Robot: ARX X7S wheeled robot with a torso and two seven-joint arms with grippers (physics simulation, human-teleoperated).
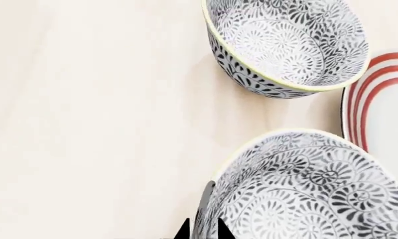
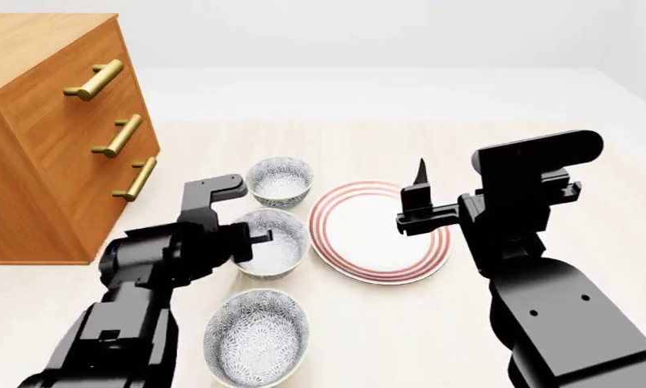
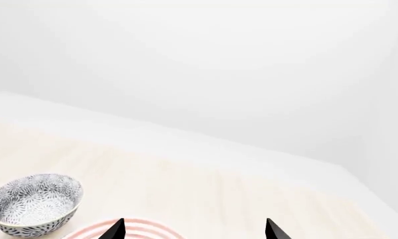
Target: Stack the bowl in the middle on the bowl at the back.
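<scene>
Three look-alike speckled bowls stand in a row on the table. The bowl in the middle (image 2: 274, 242) (image 1: 312, 189) has its near-left rim between the two fingertips of my left gripper (image 1: 202, 230) (image 2: 260, 238), which is shut on that rim. The bowl at the back (image 2: 280, 179) (image 1: 285, 45) (image 3: 34, 204) stands just beyond it, upright and with nothing in it. My right gripper (image 2: 418, 202) (image 3: 193, 231) hangs open above the plate, holding nothing.
A red-ringed white plate (image 2: 379, 230) (image 1: 385, 99) (image 3: 135, 230) lies right of the bowls. A third speckled bowl (image 2: 255, 335) stands nearest me. A wooden dresser (image 2: 53, 137) with brass handles stands at the left.
</scene>
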